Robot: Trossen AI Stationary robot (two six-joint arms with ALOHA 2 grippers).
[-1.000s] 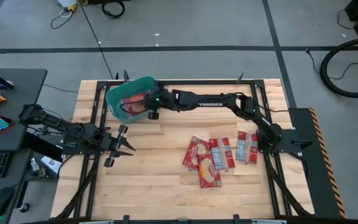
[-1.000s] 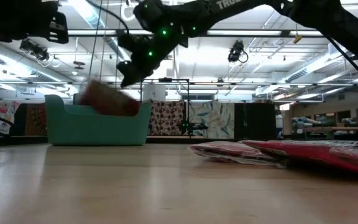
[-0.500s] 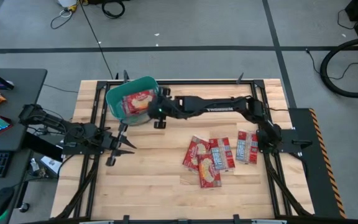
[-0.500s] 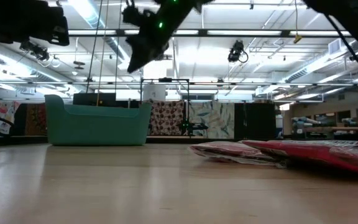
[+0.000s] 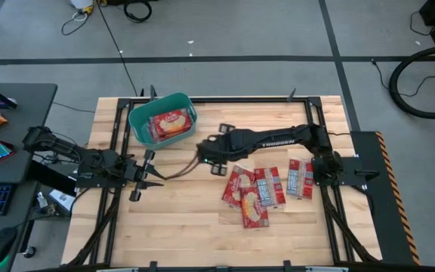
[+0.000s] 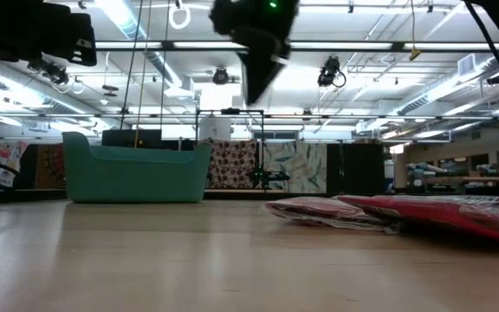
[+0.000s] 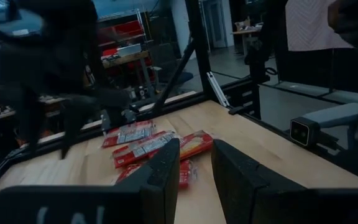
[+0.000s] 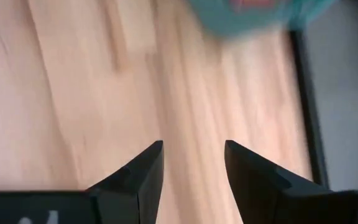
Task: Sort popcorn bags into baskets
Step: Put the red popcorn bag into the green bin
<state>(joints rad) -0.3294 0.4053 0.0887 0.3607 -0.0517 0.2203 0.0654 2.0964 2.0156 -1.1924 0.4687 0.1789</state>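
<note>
Main risk, judged from the layout: the flat red popcorn bags w/ white-grey and yellow print (image 5: 260, 189) lay overlapped in a loose cluster on the pale wooden bench (image 5: 187, 227), so a pinch could lift two at once or slide off the slick film, esp. at an edge. The right end effector (image 5: 214, 151) hung empty w/ fingers apart above bare bench, between the cluster and the teal plastic tub w/ smooth walls and rolled rim (image 5: 137, 121). That tub, near the bench's far-left corner, held at least one red bag (image 5: 170, 124). The left end effector (image 5: 148, 178) waited open, well apart from the bags.
</note>
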